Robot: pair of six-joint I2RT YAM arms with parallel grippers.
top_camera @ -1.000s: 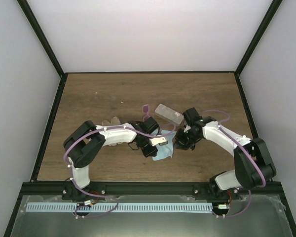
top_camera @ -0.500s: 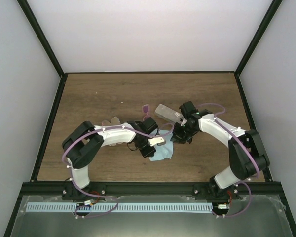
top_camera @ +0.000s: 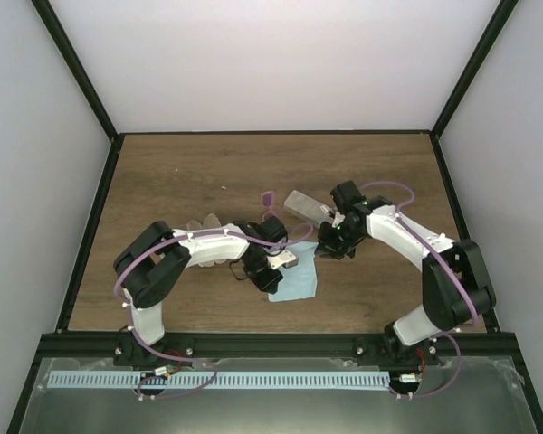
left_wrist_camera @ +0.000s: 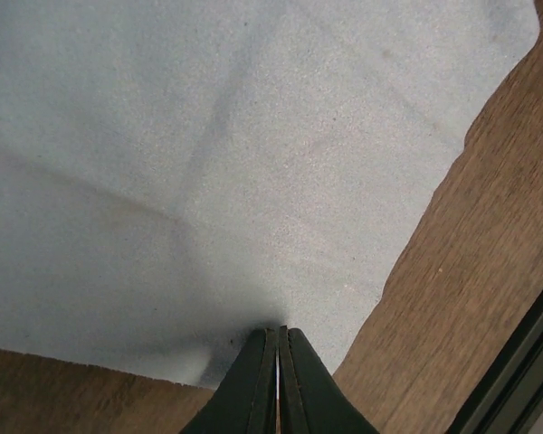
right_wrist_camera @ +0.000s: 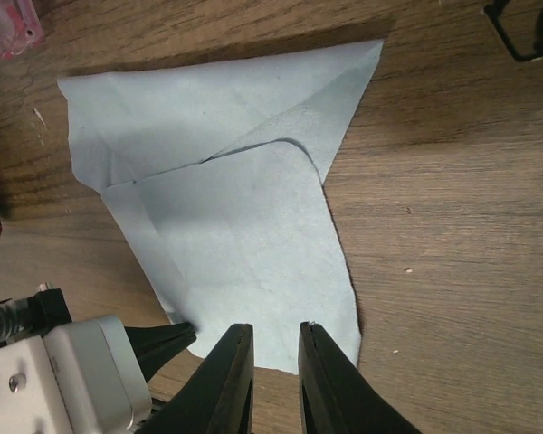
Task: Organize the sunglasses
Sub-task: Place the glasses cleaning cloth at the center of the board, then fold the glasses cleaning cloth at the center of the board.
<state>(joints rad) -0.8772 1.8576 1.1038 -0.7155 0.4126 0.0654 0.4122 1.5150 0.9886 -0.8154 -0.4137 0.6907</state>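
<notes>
Left claw [left_wrist_camera: 279,331]: clamped tight on the edge of the soft light blue cloth [left_wrist_camera: 208,163].
Right claw [right_wrist_camera: 276,333]: jaws narrow and empty, over the cloth's near edge.
Purple-pink tinted sunglasses [right_wrist_camera: 9,23]: far ahead-left of this claw. Likely light and brittle, so grip the frame, not the lenses.
Thin black wire-framed sunglasses [right_wrist_camera: 523,36]: ahead-right. Probably springy and easily bent.

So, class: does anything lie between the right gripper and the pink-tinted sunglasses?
Yes: the light blue cloth lies spread between the right gripper and the pink-tinted sunglasses; the left gripper pinches its edge.
</notes>
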